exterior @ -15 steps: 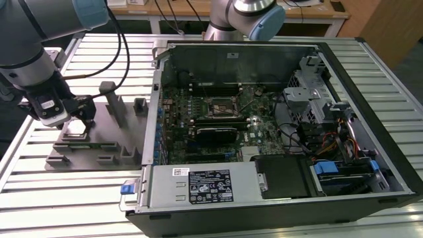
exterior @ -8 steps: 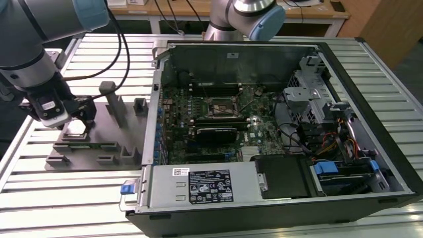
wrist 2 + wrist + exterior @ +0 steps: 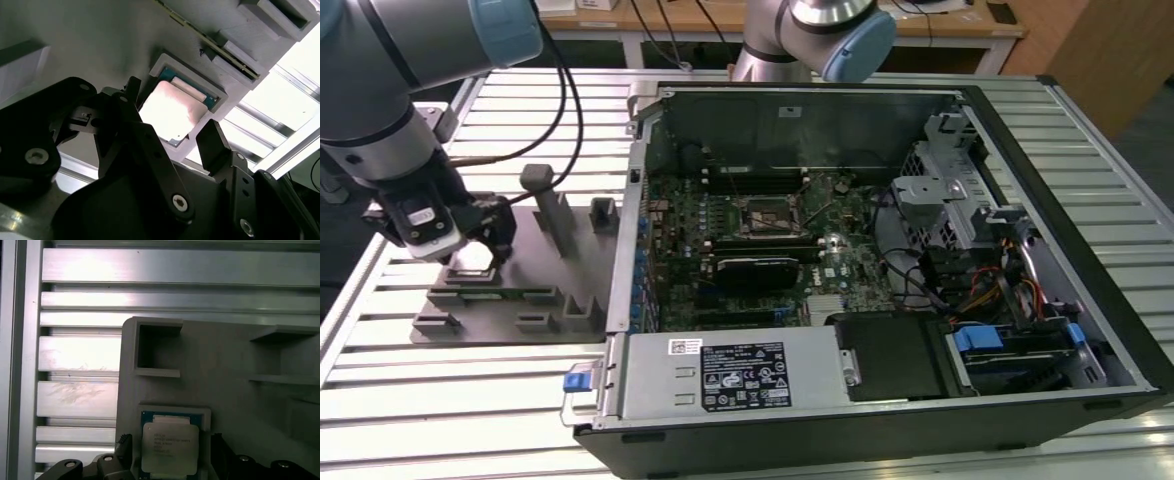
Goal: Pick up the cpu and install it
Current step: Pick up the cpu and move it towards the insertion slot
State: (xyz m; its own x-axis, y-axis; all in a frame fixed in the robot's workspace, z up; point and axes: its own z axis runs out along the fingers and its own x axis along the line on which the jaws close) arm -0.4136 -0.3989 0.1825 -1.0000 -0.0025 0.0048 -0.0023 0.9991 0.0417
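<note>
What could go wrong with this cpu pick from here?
1. The cpu lies low in a framed pocket of the fixture tray; the open gripper could close on the pocket rim instead.
2. A thin flat chip held by its edges may tilt or slip.
3. Upright posts stand close by; lifting might clip them.

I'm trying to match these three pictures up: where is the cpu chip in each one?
Exterior view: the cpu lies in the grey tray at the exterior view's left, under the open jaws.
First wrist view: the cpu sits in a tray pocket between the jaws.
Second wrist view: the cpu, bright, in that same pocket.
Shared landmark: the grey tray.
</note>
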